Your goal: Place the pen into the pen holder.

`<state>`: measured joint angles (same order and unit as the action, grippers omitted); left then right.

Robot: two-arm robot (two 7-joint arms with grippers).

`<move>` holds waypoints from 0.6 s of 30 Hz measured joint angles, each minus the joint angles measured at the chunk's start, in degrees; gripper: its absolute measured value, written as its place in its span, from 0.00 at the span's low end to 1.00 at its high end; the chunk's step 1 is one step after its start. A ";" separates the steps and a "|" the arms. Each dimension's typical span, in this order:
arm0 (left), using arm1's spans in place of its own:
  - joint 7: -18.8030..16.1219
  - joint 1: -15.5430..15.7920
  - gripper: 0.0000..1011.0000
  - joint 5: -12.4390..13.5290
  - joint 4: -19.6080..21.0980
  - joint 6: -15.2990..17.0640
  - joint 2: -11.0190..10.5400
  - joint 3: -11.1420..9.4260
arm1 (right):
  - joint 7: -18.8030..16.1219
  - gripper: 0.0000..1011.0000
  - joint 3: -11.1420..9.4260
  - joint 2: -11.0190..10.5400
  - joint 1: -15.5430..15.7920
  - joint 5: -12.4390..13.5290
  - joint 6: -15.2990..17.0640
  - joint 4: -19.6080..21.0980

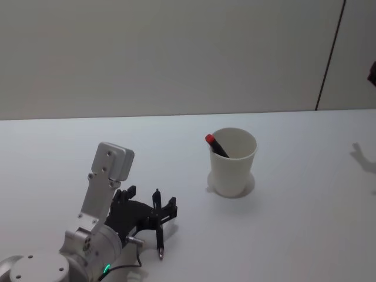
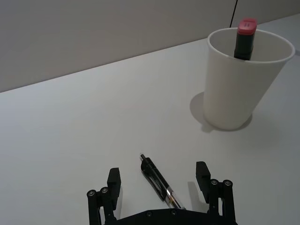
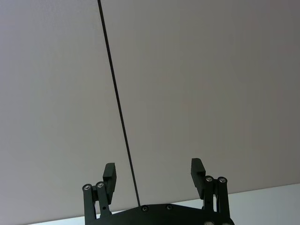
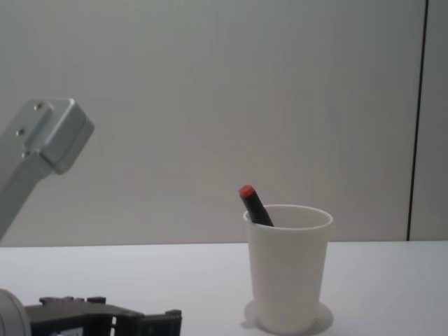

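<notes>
A black pen [image 2: 158, 182] lies flat on the white table [image 2: 70, 136]. My left gripper [image 2: 158, 179] is open and low over it, one finger on each side of the pen, not closed on it. From the head view the pen [image 1: 160, 238] runs under the left gripper [image 1: 151, 200]. The pen holder [image 1: 233, 164], a white paper cup, stands upright ahead and to the right of that gripper. A black marker with a red cap [image 1: 214, 143] leans inside the pen holder [image 2: 239, 84]. My right gripper [image 3: 153, 171] is open and raised, facing the wall.
The grey wall [image 1: 176, 59] rises behind the table's far edge. In the chest view the pen holder [image 4: 288, 273] stands right of centre, with the left gripper [image 4: 157, 322] low at the left.
</notes>
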<state>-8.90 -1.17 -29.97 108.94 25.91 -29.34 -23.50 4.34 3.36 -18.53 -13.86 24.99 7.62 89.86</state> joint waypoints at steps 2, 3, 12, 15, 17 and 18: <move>0.16 -0.09 0.99 -0.04 0.02 0.24 0.09 -0.04 | 0.00 0.99 0.00 0.00 0.00 0.00 0.00 0.00; 0.27 -0.16 0.99 -0.07 0.03 0.42 0.17 -0.08 | 0.00 0.99 0.00 0.00 0.00 0.00 0.00 0.00; 0.74 -0.56 0.99 0.04 -0.09 1.32 0.74 -0.41 | 0.00 0.99 0.00 0.00 0.00 0.00 0.00 0.00; 0.97 -0.63 0.99 0.29 -0.33 1.56 1.00 -0.54 | 0.00 0.99 0.00 0.00 0.00 0.00 0.00 0.00; 1.16 -0.66 0.99 0.56 -0.53 1.71 1.17 -0.63 | 0.00 0.99 0.00 0.00 0.00 0.00 0.00 0.00; 1.23 -0.67 0.99 0.66 -0.61 1.76 1.23 -0.66 | 0.00 0.99 0.00 0.01 0.00 0.00 0.00 0.00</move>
<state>-7.67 -1.85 -29.31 108.33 27.67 -28.11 -24.16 4.34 3.36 -18.52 -13.86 24.99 7.62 89.86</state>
